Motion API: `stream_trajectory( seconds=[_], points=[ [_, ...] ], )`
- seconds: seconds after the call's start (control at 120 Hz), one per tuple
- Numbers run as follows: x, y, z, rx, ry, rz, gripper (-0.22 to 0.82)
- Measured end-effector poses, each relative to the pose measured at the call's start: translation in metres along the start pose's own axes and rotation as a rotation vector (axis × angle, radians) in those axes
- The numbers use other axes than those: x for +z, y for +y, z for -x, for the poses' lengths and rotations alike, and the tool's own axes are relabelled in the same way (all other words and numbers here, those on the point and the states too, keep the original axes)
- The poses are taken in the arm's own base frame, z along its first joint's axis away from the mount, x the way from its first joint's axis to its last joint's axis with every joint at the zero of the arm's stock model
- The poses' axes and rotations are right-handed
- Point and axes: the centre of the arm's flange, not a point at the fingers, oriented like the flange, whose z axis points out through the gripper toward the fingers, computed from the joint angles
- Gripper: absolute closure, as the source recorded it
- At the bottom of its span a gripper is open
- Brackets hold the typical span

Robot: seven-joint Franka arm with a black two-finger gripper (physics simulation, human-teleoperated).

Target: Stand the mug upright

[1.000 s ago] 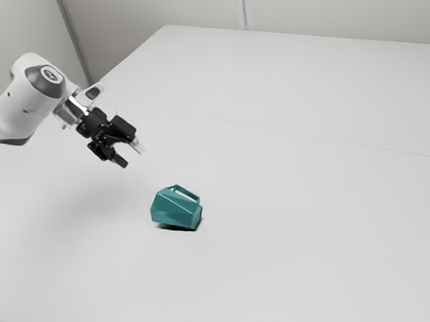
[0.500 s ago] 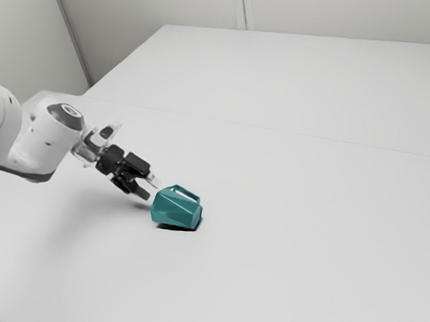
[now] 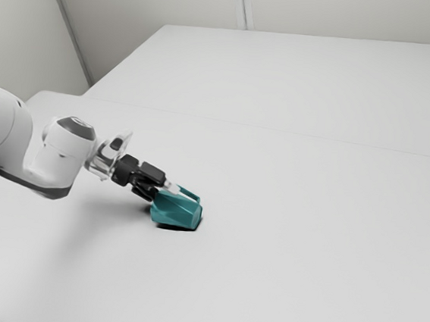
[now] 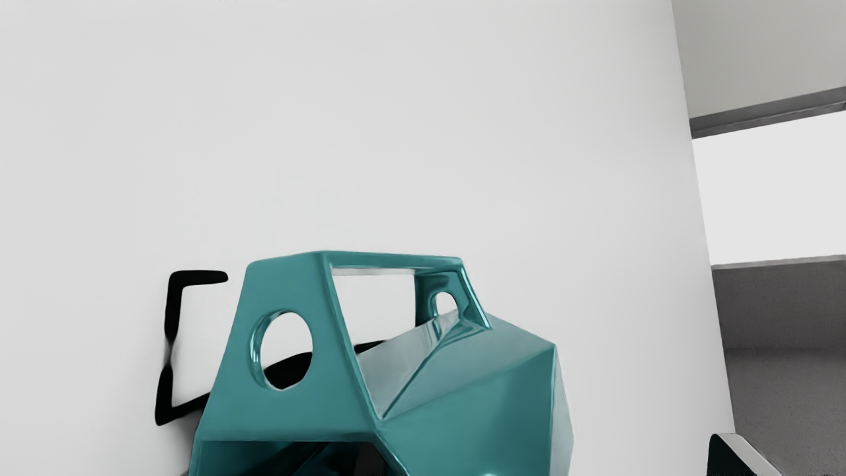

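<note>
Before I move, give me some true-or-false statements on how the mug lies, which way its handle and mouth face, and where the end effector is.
1. The mug lies on its side on the table. True.
2. Its handle is pinned underneath, against the tabletop. False: the handle is on the upper side.
3. The mug's mouth faces the end effector. True.
4. The end effector is at the mug's end toward the exterior view's right. False: it is at the end toward that view's left.
</note>
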Motion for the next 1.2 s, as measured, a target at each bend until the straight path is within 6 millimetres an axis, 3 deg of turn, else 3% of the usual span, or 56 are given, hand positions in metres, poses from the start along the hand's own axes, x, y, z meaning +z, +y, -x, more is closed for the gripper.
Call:
stream_trajectory(
  seconds=[0.1,0.183,0.392,0.525,0.725,0.917,1.058,1.2],
  points=[
    [-0.002,-0.001,0.0,0.016,0.009,0.001,0.39],
    [-0.005,-0.002,-0.001,0.03,0.015,-0.001,0.54],
    [-0.005,0.004,-0.004,0.073,0.012,-0.003,0.7],
    [-0.011,0.017,-0.008,0.109,0.021,0.001,0.74],
    [-0.039,0.072,-0.021,0.235,0.011,-0.032,0.74],
    [-0.076,0.127,-0.054,0.442,-0.217,-0.364,0.74],
    [-0.065,0.144,-0.063,0.523,-0.373,-0.617,0.75],
    [-0.045,0.146,-0.063,0.547,-0.445,-0.808,0.75]
  ],
)
